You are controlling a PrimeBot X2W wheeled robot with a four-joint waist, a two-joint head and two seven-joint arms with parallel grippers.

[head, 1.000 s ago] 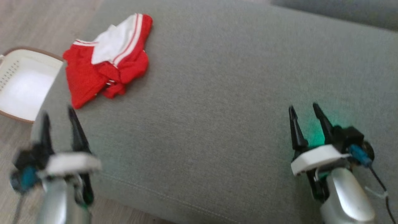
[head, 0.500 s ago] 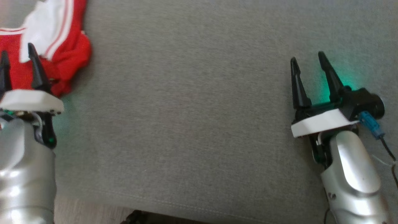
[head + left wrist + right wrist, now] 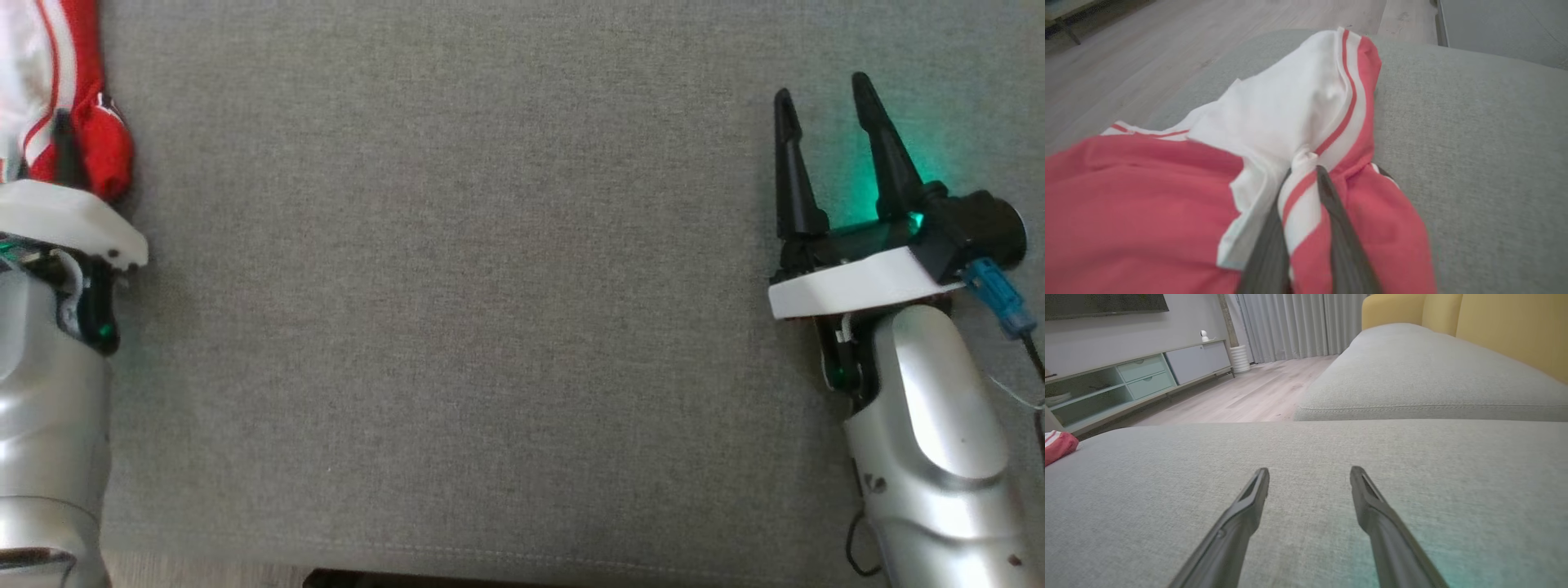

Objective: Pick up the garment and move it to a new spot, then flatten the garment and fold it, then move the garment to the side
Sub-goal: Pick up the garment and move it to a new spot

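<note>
Red-and-white garment (image 3: pixel 1147 196) bunched at the left edge of the grey sofa cushion (image 3: pixel 490 286), close to the drop to the floor (image 3: pixel 1167 49). Robot's left gripper (image 3: pixel 1305 169) pinches a striped sleeve fold, as far as the blur allows. Its right gripper (image 3: pixel 823 86) is spread, idle, well apart over bare cushion. Risk: a thin bite on loose cloth slips on lifting, and the shirt slides off the edge.

Soft, even daylight over the grey cushion (image 3: pixel 490 286); we find no hard shadows. A green glow (image 3: pixel 849 171) spills on the fabric by the right gripper (image 3: pixel 823 86). In the left wrist view the near red folds of the shirt (image 3: pixel 1147 204) and the dark fingers (image 3: pixel 1343 245) are smeared; we read the white sleeve (image 3: pixel 1290 102) more sharply. In the right wrist view the cabinet (image 3: pixel 1139 375) lines bow toward the left edge.
</note>
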